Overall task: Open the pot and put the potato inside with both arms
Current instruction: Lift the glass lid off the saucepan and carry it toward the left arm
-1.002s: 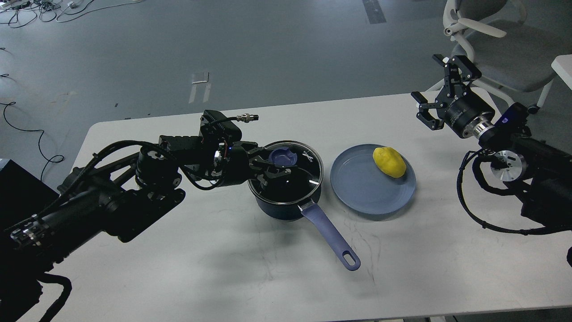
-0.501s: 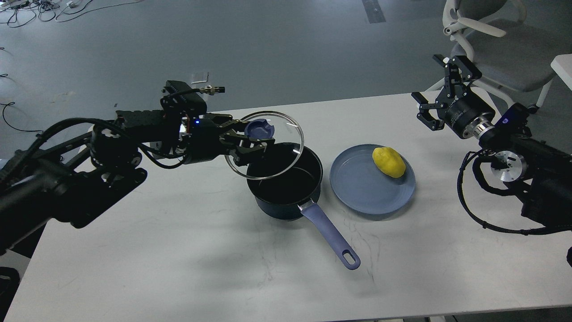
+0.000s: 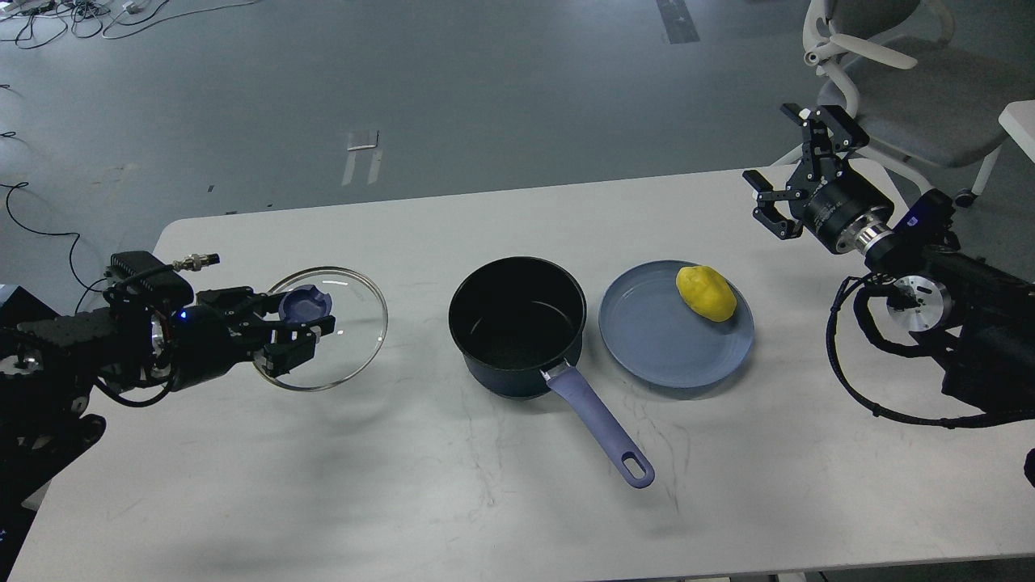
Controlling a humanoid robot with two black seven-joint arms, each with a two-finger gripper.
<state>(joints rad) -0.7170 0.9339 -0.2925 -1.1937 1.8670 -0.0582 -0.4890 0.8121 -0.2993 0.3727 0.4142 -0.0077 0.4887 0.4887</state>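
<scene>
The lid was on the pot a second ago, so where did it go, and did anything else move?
The left gripper, shut on the knob, lifted the glass lid off the pot and carried it away to the robot's left, where it now sits low over the table. The pot is open. The pot, the potato, its blue plate and the open right gripper stayed where they were.

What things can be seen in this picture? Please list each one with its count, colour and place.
pot: 1, dark blue, open, table centre
lid: 1, clear glass with blue knob, left of pot, held
plate: 1, blue, right of pot
potato: 1, yellow, on plate
table: 1, white
chair: 1, grey and white, top right
cables: several, on floor, top left
left gripper: 1, black, shut on lid knob
right gripper: 1, black, open, above table's right end
</scene>
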